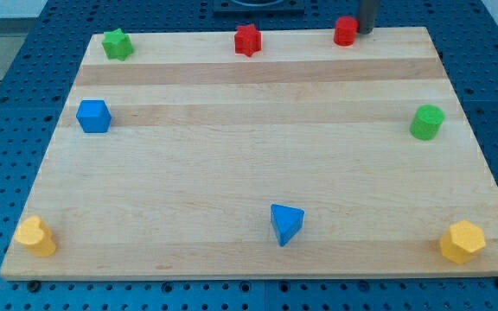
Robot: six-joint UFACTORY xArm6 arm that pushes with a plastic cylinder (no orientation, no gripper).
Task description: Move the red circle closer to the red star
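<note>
My tip (366, 31) seems to touch our red circle (345, 31); the red star (247, 39) sits well left; no claw shows.

A lab bench: wooden board (258, 173) on blue perforated table (24, 52).

Wood board (258, 164) w/ 8 blocks.

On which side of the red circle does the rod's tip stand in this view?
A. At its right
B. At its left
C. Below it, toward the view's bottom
A: my tip stands just at the view's right of the red circle, at the board's top edge, while the red star lies on the circle's left.
</note>
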